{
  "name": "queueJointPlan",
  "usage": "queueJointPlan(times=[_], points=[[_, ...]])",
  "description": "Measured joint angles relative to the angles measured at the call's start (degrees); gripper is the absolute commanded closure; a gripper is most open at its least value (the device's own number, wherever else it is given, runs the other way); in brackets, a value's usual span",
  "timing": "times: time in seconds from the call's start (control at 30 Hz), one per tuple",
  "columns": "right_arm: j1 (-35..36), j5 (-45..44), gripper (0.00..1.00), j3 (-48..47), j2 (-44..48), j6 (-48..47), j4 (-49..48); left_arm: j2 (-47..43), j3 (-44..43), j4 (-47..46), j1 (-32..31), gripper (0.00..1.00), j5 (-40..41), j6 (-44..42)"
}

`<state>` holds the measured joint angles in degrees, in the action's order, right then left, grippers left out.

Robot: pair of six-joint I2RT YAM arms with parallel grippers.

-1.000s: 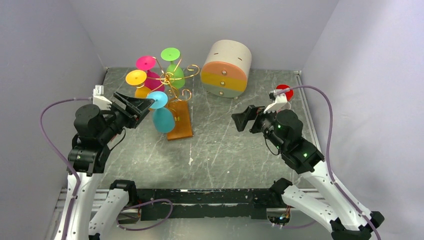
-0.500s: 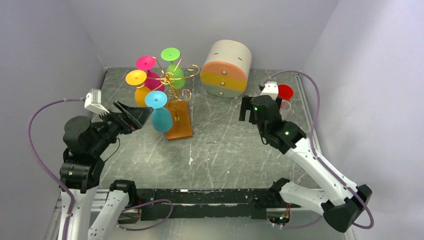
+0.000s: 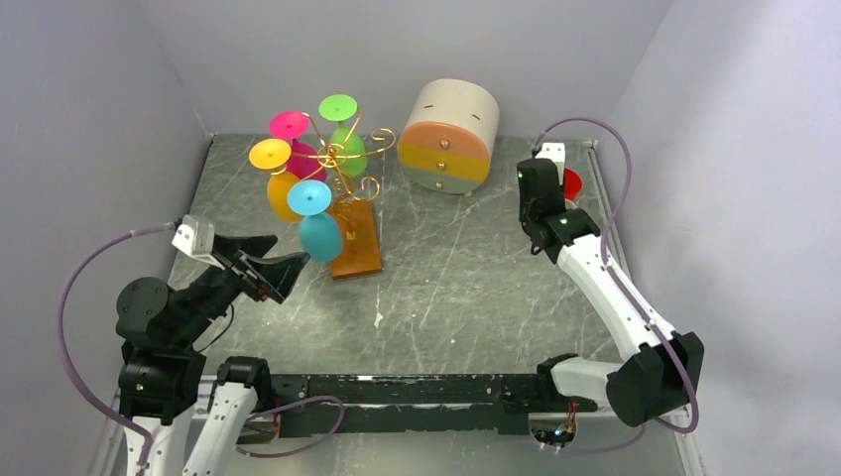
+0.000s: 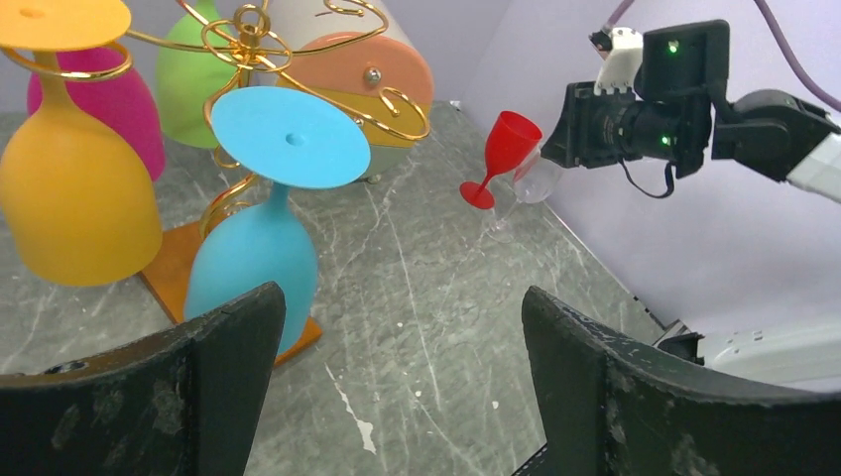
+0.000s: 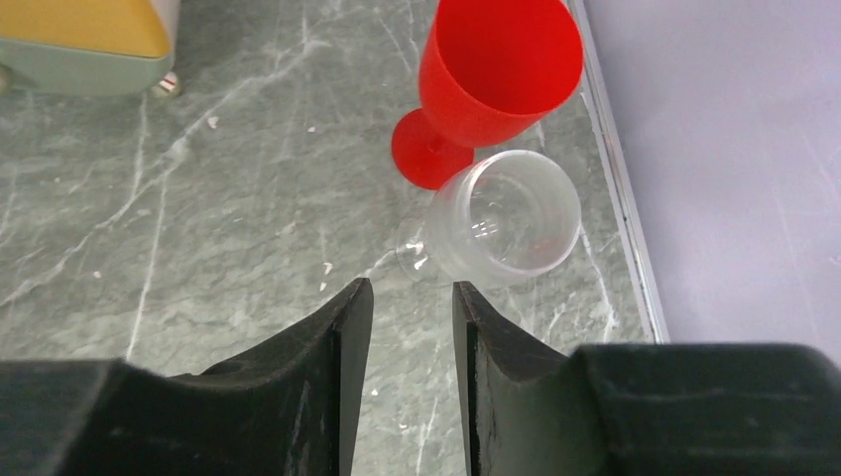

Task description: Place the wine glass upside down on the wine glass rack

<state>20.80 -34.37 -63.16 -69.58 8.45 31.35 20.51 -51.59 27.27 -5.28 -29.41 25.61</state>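
Observation:
The wine glass rack (image 3: 342, 157), a gold wire tree on a brown wooden base (image 3: 355, 243), carries several upside-down wine glasses: pink, green, orange and blue (image 3: 320, 236). The blue glass (image 4: 253, 268) hangs from a scroll arm just ahead of my left gripper (image 4: 402, 297), which is wide open, empty and clear of it. A red wine glass (image 5: 496, 69) and a clear one (image 5: 506, 218) stand upright by the right edge. My right gripper (image 5: 412, 288) hovers beside the clear glass, jaws narrowed to a small gap with nothing between them.
A round cream drawer box (image 3: 451, 134) with orange and yellow fronts stands at the back centre. A metal rail (image 5: 615, 169) and the right wall lie right beside the two standing glasses. Grey walls close in on three sides.
My left gripper has drawn back toward the near left, leaving the blue glass on the rack. The right arm swung to the back right over the standing glasses and its jaws narrowed.

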Motion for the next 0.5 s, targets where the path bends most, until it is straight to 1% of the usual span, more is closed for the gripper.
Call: queueJointPlan(times=[0.3, 0.5], points=[[-7.61, 3.41, 0.62, -3.85, -6.03, -2.82, 0.28, -0.59, 0.87, -1.27, 0.00, 0.09, -1.44, -2.36], [-11.32, 7.21, 0.62, -4.04, -9.20, -4.04, 0.31, -0.37, 1.07, -1.36, 0.00, 0.08, -1.25, -2.71]])
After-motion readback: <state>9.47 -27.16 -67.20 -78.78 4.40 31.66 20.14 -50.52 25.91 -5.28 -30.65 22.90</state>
